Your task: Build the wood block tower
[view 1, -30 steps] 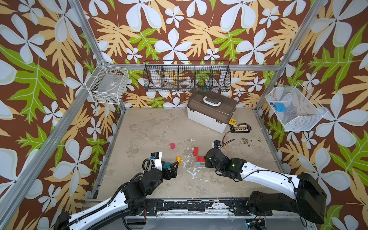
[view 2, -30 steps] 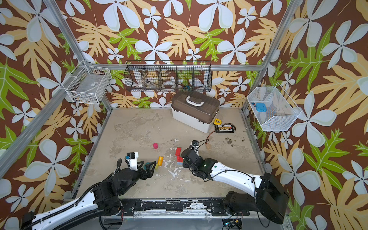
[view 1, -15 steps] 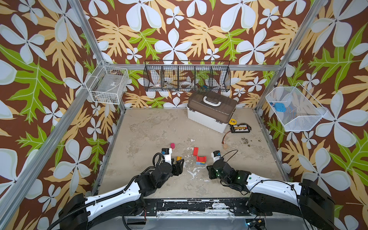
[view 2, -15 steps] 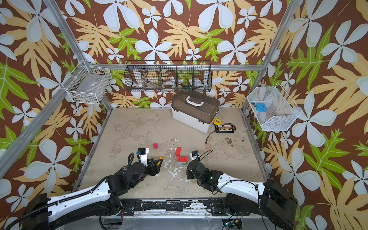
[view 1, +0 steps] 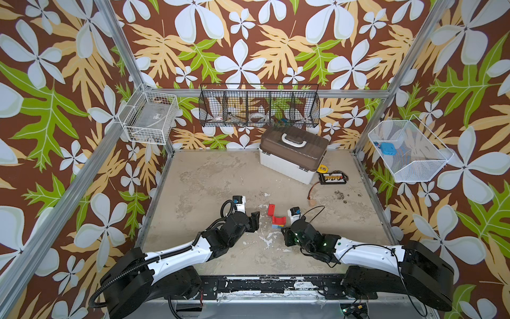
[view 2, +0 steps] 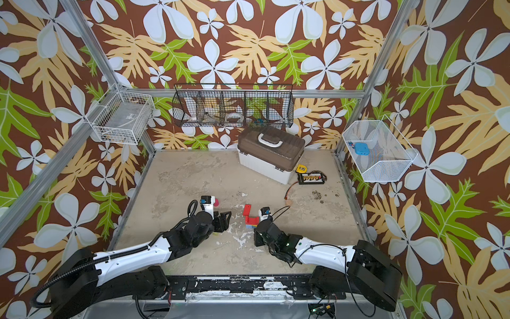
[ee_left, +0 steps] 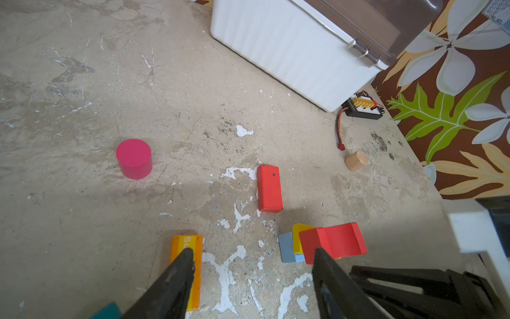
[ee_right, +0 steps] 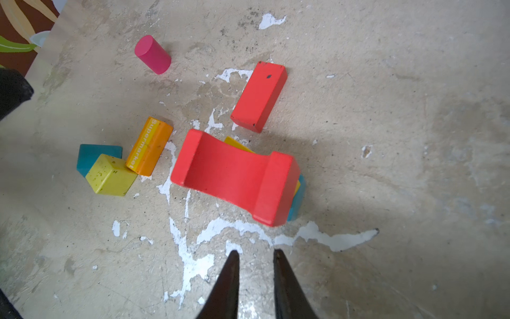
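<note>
A short stack stands mid-floor: a red arch [view 1: 278,221] [ee_right: 234,176] tilted on a yellow block [ee_left: 298,236] and a blue block [ee_left: 287,248]. A red bar [ee_left: 269,188] lies just behind it. An orange block [ee_right: 150,146], a yellow cube [ee_right: 110,175] and a teal piece [ee_right: 91,157] lie together to its left. My left gripper [ee_left: 252,251] is open and empty, one finger over the orange block. My right gripper [ee_right: 255,252] hovers in front of the stack, jaws narrowly apart and empty.
A pink cylinder [ee_left: 134,158] and a bare wood cylinder [ee_left: 356,160] stand apart on the floor. A white case with a brown lid [view 1: 292,154] and a black charger board [view 1: 332,178] with a red wire sit at the back right. Wire baskets hang on the walls.
The right gripper drew back from the stack toward the front, jaws narrowing, leaving the red arch on top. The left gripper moved forward and right toward the blocks, jaws partly closing.
</note>
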Controlling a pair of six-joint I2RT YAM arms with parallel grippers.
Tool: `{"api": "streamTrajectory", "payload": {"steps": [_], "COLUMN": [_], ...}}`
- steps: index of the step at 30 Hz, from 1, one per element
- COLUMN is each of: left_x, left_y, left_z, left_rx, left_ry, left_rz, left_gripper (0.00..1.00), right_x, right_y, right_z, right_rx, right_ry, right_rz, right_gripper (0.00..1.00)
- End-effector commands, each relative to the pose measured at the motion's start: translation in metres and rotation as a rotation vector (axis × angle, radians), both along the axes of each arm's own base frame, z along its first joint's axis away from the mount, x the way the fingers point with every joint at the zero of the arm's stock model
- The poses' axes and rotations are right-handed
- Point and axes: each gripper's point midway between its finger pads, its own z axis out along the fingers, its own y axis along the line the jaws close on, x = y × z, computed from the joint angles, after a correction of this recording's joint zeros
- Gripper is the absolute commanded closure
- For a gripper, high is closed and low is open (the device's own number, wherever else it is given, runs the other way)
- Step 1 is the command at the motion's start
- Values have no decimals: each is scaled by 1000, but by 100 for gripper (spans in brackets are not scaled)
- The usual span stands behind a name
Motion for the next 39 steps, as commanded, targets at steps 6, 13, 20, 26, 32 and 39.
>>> {"api": "streamTrajectory", "payload": {"steps": [6,13,20,26,32,39], "left_x": [11,14,15,18,23,33], "left_y": [-15,-19,-24,-28,-40,-60], "left_z": [-1,-6,-13,-19,-25,-39], "left_rx": [14,25,41,50,61,86], "left_ry": [-4,5,20,27,41,75], "left_rz": [-37,-48,-63,-72,-100,-135], "left_gripper": [30,30,30,30,29,30], "right_x": [12,15,19,19,17,13], "right_y": [-8,-10,-17,-19,-23,-22], "right_z": [-4,-10,-15,-16,-11,-5], "right_rx": [-50,-70,-79,-85,-79,-58], "right_ry": [-15,1,17,22,14,4], "right_rz": [-74,-92,-121,-131,-133,-107], "right_gripper": [79,81,81,83,83,82]}}
